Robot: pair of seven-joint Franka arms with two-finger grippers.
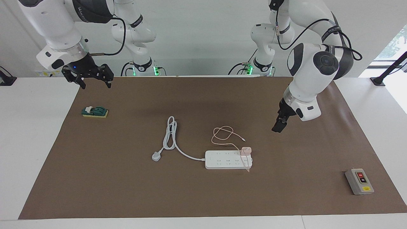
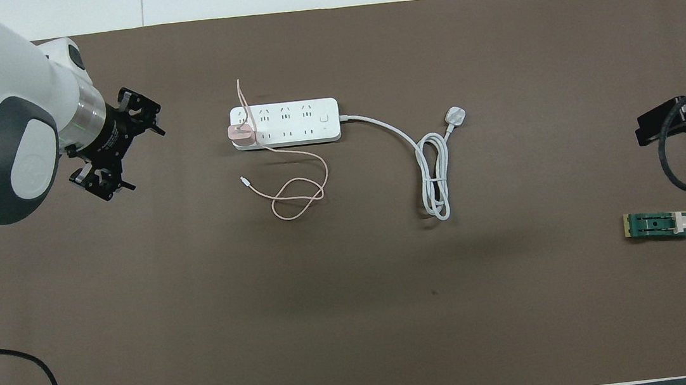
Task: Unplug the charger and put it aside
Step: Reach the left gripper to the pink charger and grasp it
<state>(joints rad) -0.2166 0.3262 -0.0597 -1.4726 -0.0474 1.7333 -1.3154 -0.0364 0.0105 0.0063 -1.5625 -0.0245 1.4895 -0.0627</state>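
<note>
The charger (image 1: 246, 150) is a small pale-pink cube plugged into the white power strip (image 1: 227, 159) at the strip's end toward the left arm. Its thin pink cable (image 1: 222, 135) loops on the mat nearer to the robots. In the overhead view the charger (image 2: 241, 135) sits on the strip (image 2: 291, 123), with the cable (image 2: 299, 200) coiled beside it. My left gripper (image 1: 277, 127) hangs open and empty over the mat, apart from the charger, toward the left arm's end; it also shows overhead (image 2: 138, 153). My right gripper (image 1: 94, 83) waits open and empty, raised at the right arm's end.
The strip's thick white cord (image 1: 170, 135) and plug (image 1: 156, 156) lie toward the right arm's end. A green switch block (image 1: 94, 112) sits below the right gripper. A grey button box (image 1: 359, 181) stands far from the robots at the left arm's end. A brown mat (image 1: 127, 190) covers the table.
</note>
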